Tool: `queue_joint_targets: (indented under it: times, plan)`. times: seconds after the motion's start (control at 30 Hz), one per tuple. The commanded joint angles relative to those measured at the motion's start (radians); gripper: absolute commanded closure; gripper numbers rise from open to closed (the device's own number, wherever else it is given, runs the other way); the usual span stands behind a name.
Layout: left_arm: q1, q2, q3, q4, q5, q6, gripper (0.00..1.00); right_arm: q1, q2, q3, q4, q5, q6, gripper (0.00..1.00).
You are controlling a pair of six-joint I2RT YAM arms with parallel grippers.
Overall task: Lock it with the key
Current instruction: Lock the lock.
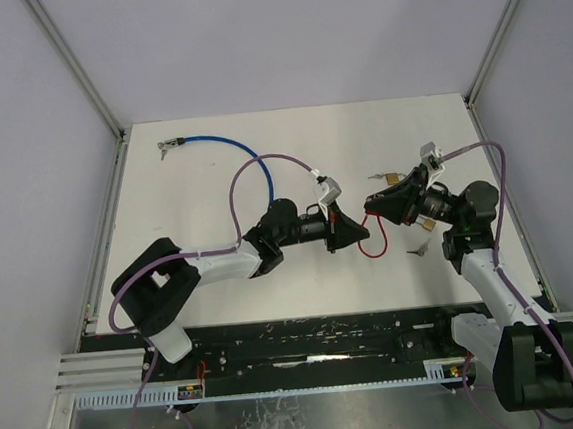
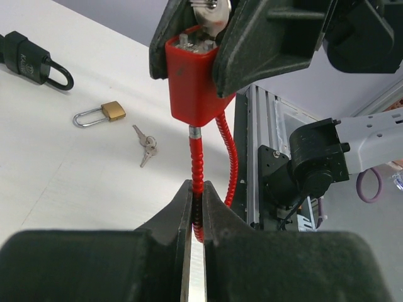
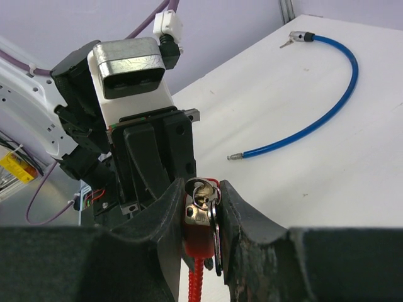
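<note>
Two tools hold the red plastic-bodied cable lock [image 2: 195, 82] above the tabletop [image 2: 75, 176]: left tool [image 2: 196, 200] clamped on its ribbed red cable [image 2: 198, 160], right tool [image 3: 203, 220] pinching body and silver key [image 3: 201, 190]. Likely light; cable flexes, so grip the body.

The red lock body [image 2: 195, 82] is smooth, faintly glossy plastic, and its cable [image 2: 197, 165] has a ribbed red plastic sleeve. The keys [image 3: 203, 195] on top of it are bright bare metal. To its right, on the matt white table [image 2: 56, 189], lies a brass padlock [image 2: 114, 111], part yellow brass and part polished steel
</note>
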Motion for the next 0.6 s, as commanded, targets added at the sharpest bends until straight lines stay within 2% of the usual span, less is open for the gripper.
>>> queue_joint_targets:
  times: [0.0,0.3,0.57]
  plan:
    - [-0.02,0.007,0.058,0.257,-0.042,-0.035,1.0,0.006,-0.005,-0.04,0.156,0.006,0.098,1.0]
    - [-0.028,0.049,0.077,0.309,-0.113,-0.014,1.0,0.006,-0.017,-0.042,0.183,0.004,0.141,1.0]
    - [-0.027,0.041,0.084,0.379,-0.175,-0.019,1.0,0.007,-0.022,-0.048,0.173,0.012,0.105,1.0]
